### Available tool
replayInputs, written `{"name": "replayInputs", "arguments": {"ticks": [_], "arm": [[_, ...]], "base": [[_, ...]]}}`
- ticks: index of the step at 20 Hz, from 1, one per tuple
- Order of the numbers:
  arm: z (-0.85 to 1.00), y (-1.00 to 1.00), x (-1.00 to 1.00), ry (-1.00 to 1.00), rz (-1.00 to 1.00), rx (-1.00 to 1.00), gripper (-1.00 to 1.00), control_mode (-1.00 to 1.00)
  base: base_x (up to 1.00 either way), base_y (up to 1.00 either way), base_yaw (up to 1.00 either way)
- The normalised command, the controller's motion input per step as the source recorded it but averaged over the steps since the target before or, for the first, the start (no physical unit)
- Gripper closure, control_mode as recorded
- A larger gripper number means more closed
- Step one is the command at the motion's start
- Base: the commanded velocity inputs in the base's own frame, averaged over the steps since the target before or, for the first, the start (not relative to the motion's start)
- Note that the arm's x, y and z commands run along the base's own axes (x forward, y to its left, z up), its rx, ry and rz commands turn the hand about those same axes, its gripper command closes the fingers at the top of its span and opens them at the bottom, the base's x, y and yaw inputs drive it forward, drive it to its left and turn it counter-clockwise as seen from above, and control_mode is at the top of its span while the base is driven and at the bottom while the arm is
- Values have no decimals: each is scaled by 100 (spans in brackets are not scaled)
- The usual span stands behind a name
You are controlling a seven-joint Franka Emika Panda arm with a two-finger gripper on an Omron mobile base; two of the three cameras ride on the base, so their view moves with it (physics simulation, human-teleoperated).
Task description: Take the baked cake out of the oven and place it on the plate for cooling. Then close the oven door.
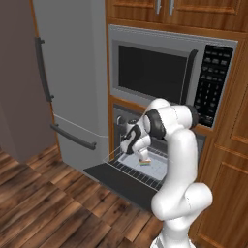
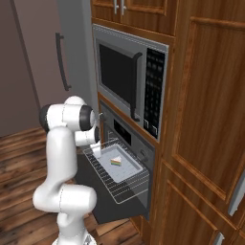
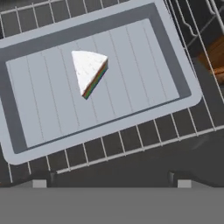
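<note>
The cake (image 3: 89, 72) is a white-iced wedge with coloured layers. It lies in a shallow grey tray (image 3: 183, 94) on the wire rack (image 3: 131, 140) pulled out of the oven (image 2: 131, 139). The oven door (image 1: 114, 178) hangs open, flat and low in front. My gripper (image 3: 111, 183) hovers above the tray's near edge, open, with its fingertips (image 3: 39, 183) far apart and nothing between them. From the left base view the gripper (image 1: 131, 147) is just above the cake (image 1: 144, 161). The cake (image 2: 116, 162) also appears on the tray in the right base view. The plate is out of view.
A silver microwave (image 1: 169, 72) sits directly above the oven. A grey fridge (image 1: 72, 82) with dark handles stands to the left. Wooden cabinets (image 2: 206, 119) flank the right side. The wood floor (image 1: 43, 203) lies open in front of the dropped door.
</note>
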Motion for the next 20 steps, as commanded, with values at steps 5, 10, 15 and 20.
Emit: {"name": "replayInputs", "arguments": {"ticks": [5, 10, 15, 20], "arm": [[-31, -3, 9, 0, 0, -1, -100, -100], [-6, -17, 36, 9, 0, -2, -100, -100], [-27, -1, 47, 11, 0, -1, -100, -100], [-34, 0, 59, 12, 0, -3, -100, -100]], "base": [[0, 0, 0], [0, 0, 0], [0, 0, 0], [0, 0, 0]]}}
